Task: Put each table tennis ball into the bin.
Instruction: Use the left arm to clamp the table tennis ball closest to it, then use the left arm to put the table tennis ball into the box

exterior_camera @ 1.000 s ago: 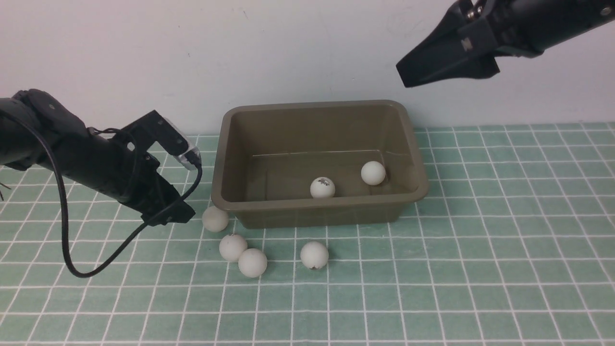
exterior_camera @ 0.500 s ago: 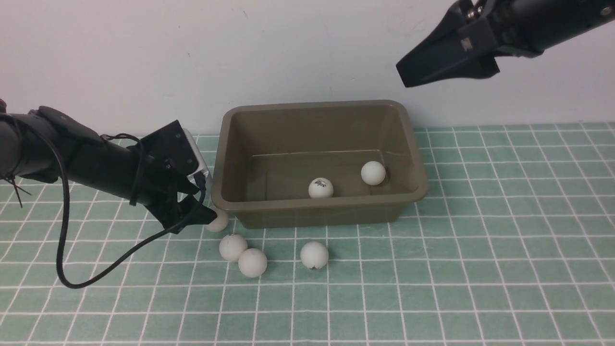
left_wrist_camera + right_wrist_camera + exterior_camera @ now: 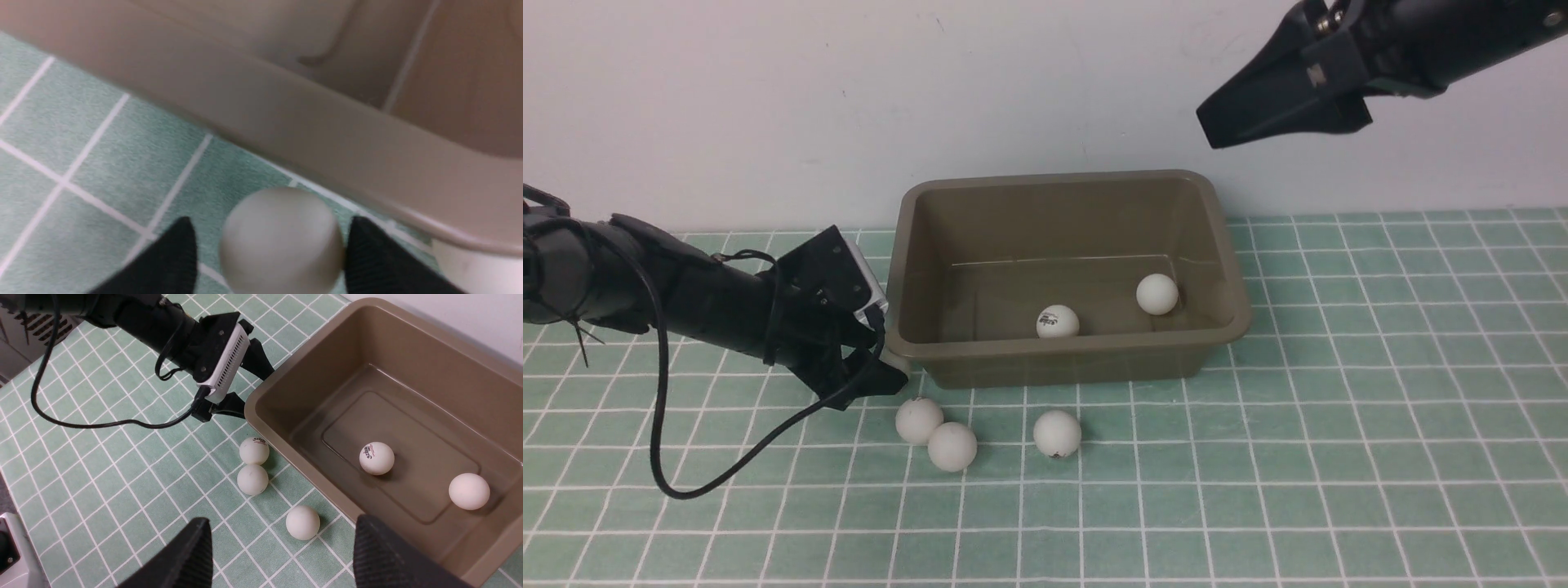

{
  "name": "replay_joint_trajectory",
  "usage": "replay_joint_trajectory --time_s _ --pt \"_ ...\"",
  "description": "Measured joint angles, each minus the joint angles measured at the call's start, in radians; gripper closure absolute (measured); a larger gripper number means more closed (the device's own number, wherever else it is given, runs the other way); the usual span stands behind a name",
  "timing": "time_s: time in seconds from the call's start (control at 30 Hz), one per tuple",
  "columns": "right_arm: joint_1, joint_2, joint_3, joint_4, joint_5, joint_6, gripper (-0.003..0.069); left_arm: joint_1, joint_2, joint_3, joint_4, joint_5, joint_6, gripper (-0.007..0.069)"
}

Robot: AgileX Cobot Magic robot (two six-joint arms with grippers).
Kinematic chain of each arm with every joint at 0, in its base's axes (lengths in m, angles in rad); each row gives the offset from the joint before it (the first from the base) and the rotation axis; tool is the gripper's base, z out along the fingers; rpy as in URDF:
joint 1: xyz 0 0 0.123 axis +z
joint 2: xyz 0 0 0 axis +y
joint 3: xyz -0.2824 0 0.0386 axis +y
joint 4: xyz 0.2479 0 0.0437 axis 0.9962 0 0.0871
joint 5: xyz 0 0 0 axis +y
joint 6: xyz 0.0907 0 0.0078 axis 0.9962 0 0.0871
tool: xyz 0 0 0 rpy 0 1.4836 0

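We note the left tool (image 3: 270,224) released, fingers either side of one ball (image 3: 282,241) on the surface (image 3: 1339,408), at the near-left corner of the bin (image 3: 1066,347). The right tool (image 3: 282,520) is released, empty, held high. Two balls (image 3: 1058,322) (image 3: 1157,294) lie inside; three others (image 3: 919,420) (image 3: 952,447) (image 3: 1057,433) lie in front.

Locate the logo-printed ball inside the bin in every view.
Front view: printed ball on the floor of the bin, left of the plain ball.
Left wrist view: not in it.
Right wrist view: printed ball mid-floor.
Shared landmark: the bin's rim, seen in all three.
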Motion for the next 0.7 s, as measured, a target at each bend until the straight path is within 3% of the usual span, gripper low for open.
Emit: replay_joint_trajectory --time_s 0.1,0.47,0.7 --pt "0.000 0.000 0.000 0.000 0.000 0.004 0.0237 -0.001 -0.003 0.000 -0.010 -0.025 0.000 0.0292" --pt "0.000 0.000 0.000 0.000 0.000 0.022 0.0237 0.096 -0.202 0.000 0.012 0.017 -0.109 0.0290" --pt "0.000 0.000 0.000 0.000 0.001 0.025 0.0237 0.049 -0.198 -0.033 -0.063 0.193 -0.047 0.0290"
